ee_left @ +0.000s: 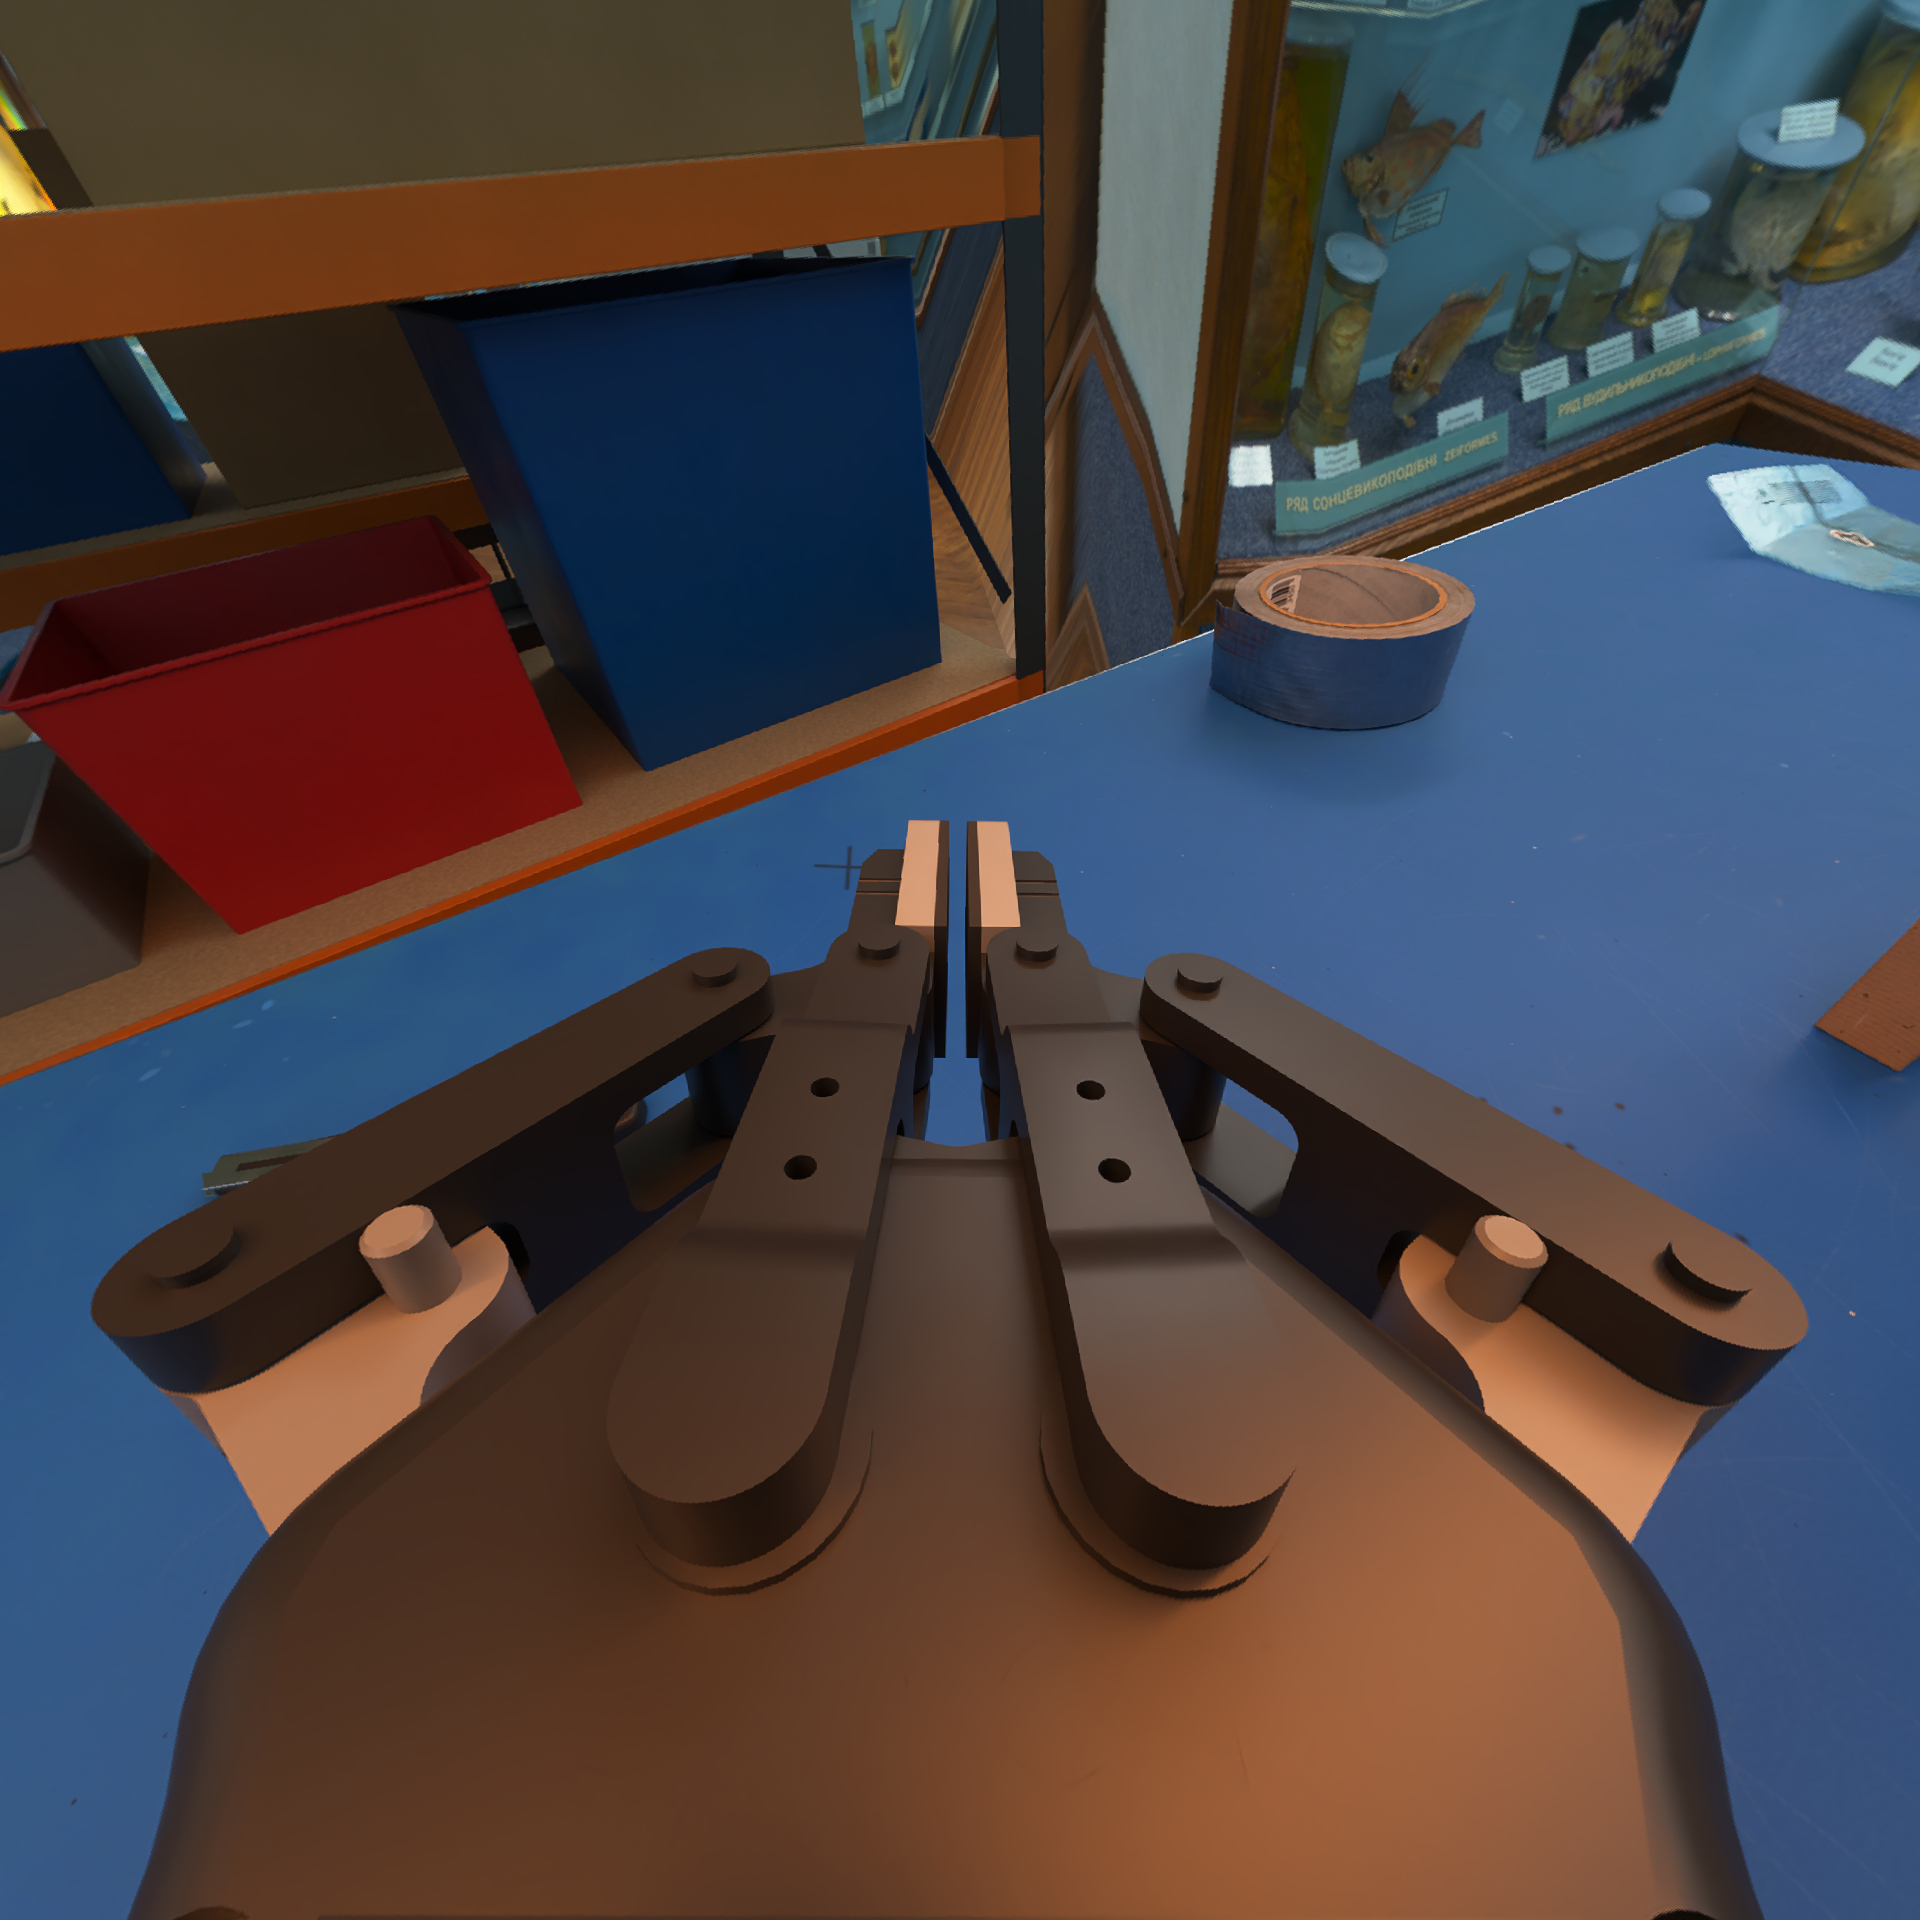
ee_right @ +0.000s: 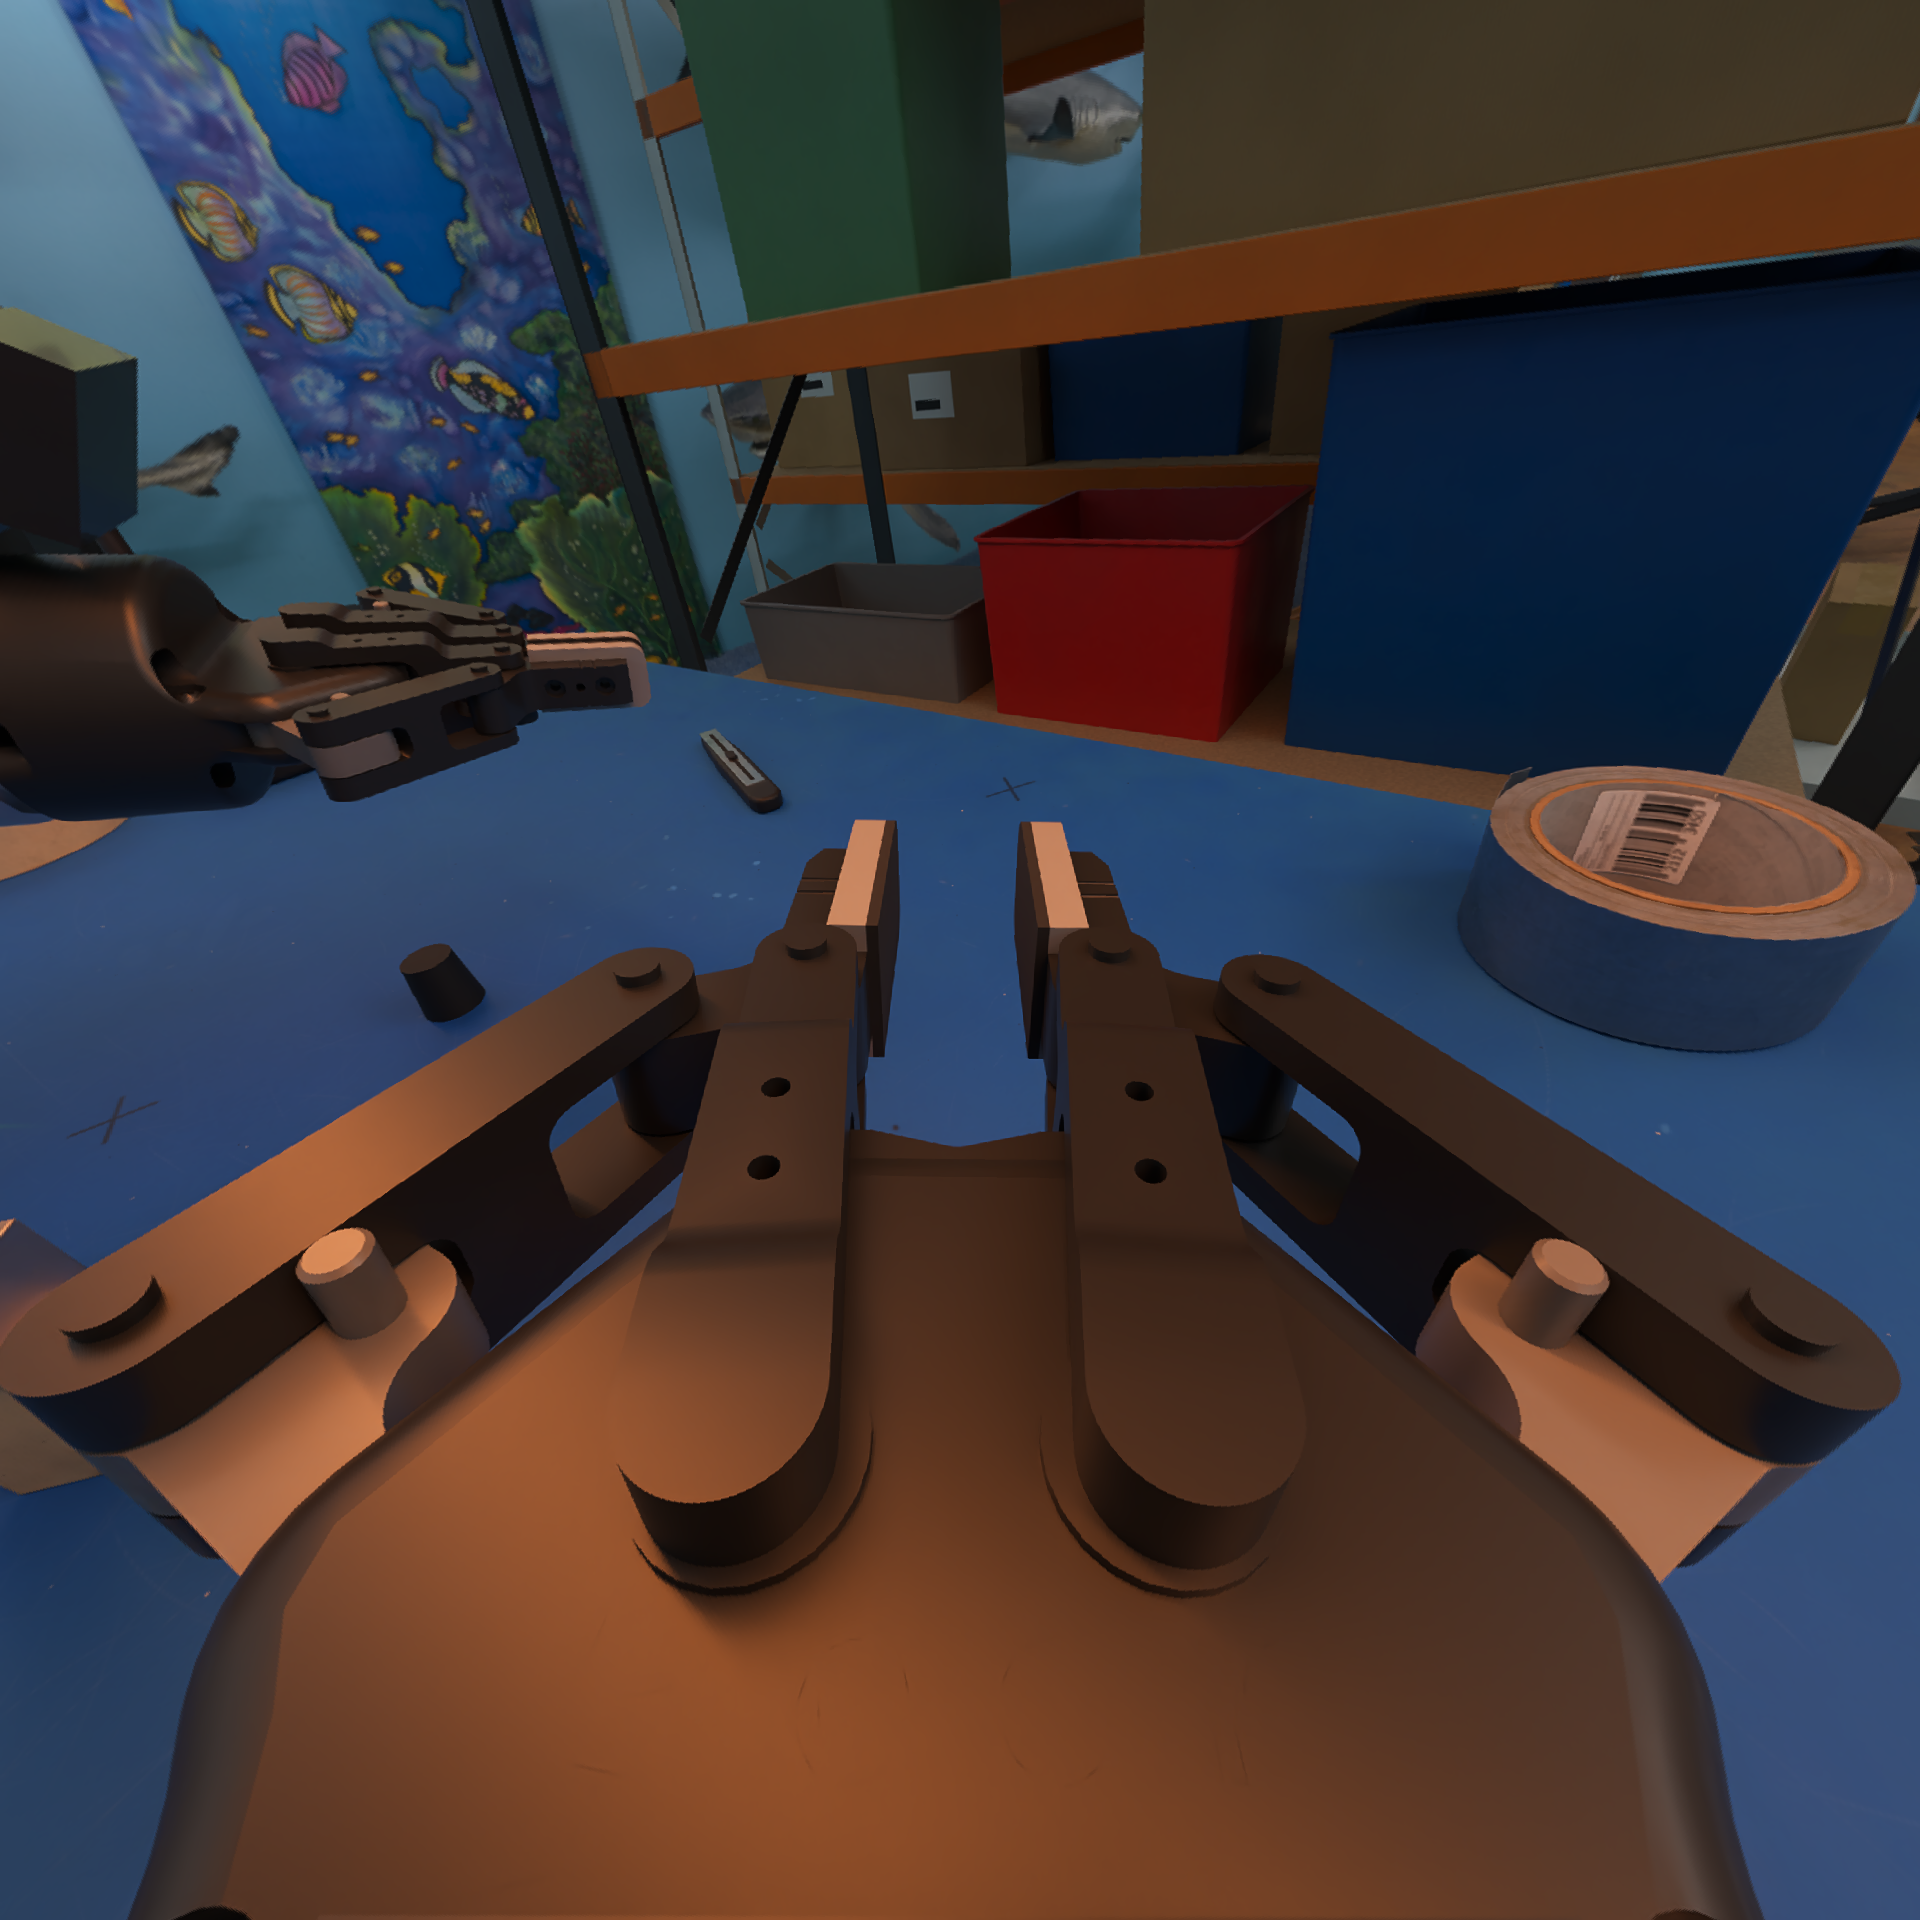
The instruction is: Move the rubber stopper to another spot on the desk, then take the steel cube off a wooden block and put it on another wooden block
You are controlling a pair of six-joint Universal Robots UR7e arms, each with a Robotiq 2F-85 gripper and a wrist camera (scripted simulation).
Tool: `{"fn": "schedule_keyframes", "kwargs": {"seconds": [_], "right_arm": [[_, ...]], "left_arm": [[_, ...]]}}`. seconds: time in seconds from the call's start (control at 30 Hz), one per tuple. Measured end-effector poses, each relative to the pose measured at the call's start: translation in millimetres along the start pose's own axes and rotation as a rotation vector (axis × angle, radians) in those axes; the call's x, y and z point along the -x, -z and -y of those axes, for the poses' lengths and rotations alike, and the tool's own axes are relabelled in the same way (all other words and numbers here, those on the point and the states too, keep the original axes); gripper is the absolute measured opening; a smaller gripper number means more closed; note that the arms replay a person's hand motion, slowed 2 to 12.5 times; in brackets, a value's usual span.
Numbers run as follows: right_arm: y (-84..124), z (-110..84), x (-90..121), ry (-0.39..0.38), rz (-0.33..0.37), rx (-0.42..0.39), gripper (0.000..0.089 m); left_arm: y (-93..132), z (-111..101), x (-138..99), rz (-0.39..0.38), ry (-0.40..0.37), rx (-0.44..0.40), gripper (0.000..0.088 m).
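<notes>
The rubber stopper (ee_right: 442, 982) is a small black tapered plug that stands on the blue desk (ee_right: 1351, 1039), left of and slightly short of my right gripper's fingertips. My right gripper (ee_right: 956, 836) is open with a narrow gap, empty, low over the desk. My left gripper (ee_left: 956, 831) is shut on nothing above the desk (ee_left: 1455, 935); it also shows at the left of the right wrist view (ee_right: 582, 665), beyond the stopper. The steel cube is not clearly in view. A grey and tan corner (ee_right: 26, 1351) at the left edge is mostly hidden behind my right gripper.
A blue tape roll (ee_right: 1683, 914) lies right of my right gripper and shows ahead-right in the left wrist view (ee_left: 1340, 644). A utility knife (ee_right: 740, 769) lies ahead-left. A brown board edge (ee_left: 1881, 997), a plastic bag (ee_left: 1818, 520), and shelves with a red bin (ee_right: 1132, 613) border the desk.
</notes>
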State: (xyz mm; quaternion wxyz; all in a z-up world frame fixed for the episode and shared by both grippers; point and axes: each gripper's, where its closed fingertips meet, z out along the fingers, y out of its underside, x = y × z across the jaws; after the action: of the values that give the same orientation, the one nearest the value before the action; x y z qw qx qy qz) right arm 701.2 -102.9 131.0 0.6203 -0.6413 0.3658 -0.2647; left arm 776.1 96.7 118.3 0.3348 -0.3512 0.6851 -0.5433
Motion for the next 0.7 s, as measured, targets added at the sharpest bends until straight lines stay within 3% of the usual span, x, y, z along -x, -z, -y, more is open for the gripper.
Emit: {"fn": "schedule_keyframes", "kwargs": {"seconds": [0.7], "right_arm": [[-1.4,-0.2,5.3,0.048,-0.020,0.012,0.0205]], "left_arm": [[0.8,2.4,1.8,0.040,-0.010,-0.018,0.0037]]}}
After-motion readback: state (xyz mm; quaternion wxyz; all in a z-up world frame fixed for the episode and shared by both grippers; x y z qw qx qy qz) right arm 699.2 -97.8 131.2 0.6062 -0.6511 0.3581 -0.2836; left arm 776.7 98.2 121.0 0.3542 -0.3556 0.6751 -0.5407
